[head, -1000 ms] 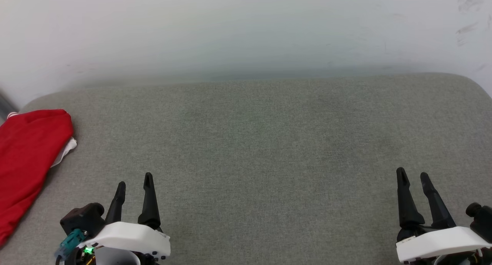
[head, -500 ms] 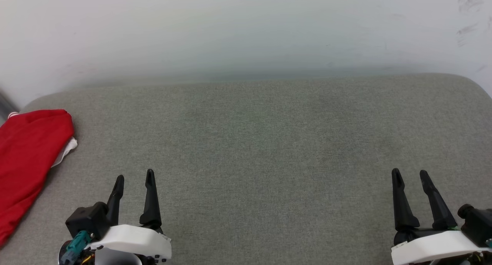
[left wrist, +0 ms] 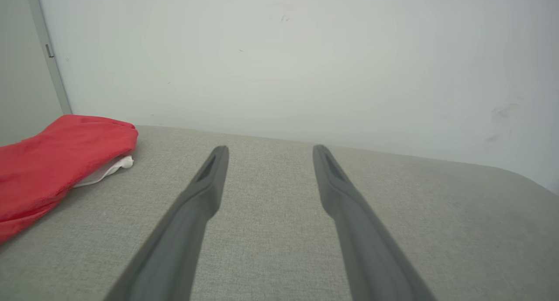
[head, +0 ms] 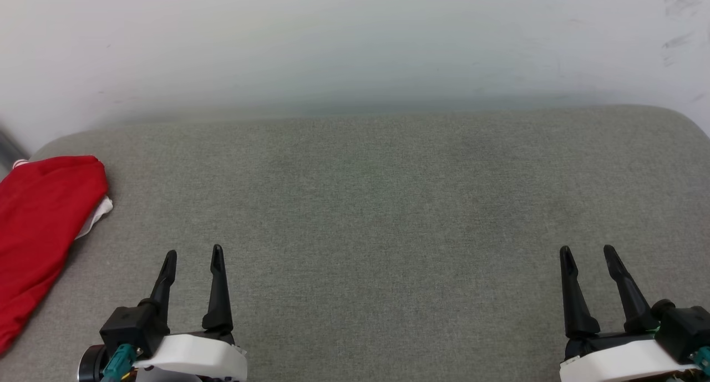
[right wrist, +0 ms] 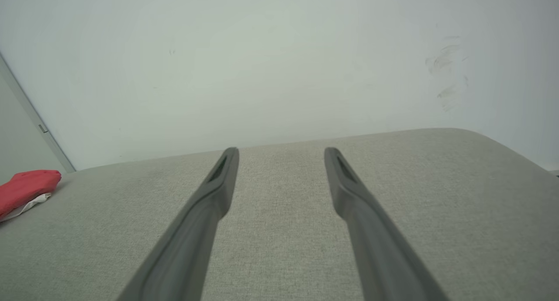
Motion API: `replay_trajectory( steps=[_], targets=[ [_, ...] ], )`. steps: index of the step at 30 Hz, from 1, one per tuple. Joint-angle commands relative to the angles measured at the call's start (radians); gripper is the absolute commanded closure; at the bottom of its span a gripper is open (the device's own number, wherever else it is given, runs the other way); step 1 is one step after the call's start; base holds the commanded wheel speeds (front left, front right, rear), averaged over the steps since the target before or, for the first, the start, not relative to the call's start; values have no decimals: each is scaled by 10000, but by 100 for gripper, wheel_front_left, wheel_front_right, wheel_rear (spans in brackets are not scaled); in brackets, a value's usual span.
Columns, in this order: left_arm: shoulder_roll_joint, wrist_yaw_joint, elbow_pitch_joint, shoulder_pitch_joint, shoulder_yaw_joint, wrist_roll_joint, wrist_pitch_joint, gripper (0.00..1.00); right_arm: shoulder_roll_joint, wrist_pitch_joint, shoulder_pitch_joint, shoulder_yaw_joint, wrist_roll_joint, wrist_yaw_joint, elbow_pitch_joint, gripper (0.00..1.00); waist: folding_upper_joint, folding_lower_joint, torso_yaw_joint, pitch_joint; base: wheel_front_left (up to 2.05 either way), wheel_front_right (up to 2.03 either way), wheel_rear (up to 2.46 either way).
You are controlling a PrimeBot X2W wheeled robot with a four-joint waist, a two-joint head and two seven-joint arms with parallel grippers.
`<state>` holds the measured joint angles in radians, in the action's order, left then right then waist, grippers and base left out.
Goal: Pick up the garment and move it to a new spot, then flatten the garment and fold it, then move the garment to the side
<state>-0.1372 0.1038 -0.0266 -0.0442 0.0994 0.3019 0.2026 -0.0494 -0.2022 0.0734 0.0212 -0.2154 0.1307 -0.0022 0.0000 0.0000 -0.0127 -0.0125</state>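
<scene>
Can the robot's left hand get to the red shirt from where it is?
Probably yes. The left hand is open, the red shirt lies off to its left, and only bare grey cushion lies between them.

Garment (head: pixel 39 215) bright red, white edge showing; cushion (head: pixel 388 204) grey-green weave; wall (head: pixel 333 44) off-white.

Garment (head: pixel 39 232): bright red cloth gathered into a long, compact bundle, lying slack at the far left edge of the grey fabric surface (head: pixel 360 204); rounded end toward the wall, near end cut off by the left border of the head view; white fold (head: pixel 100 213) peeping from beneath the right side
</scene>
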Motion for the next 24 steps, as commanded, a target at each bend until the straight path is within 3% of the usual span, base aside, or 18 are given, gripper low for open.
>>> replay_trajectory(
  steps=[1,24],
  targets=[
    [48,-79,-97,-54,-58,-226,79,0,-18,-85,119,-21,153,0,-145,0,0,0,1,-12,0,0,0],
    [720,-987,-16,-575,-719,-1987,525,0,-15,-531,509,7,1154,0,-260,0,0,0,13,82,0,0,0]
  ],
)
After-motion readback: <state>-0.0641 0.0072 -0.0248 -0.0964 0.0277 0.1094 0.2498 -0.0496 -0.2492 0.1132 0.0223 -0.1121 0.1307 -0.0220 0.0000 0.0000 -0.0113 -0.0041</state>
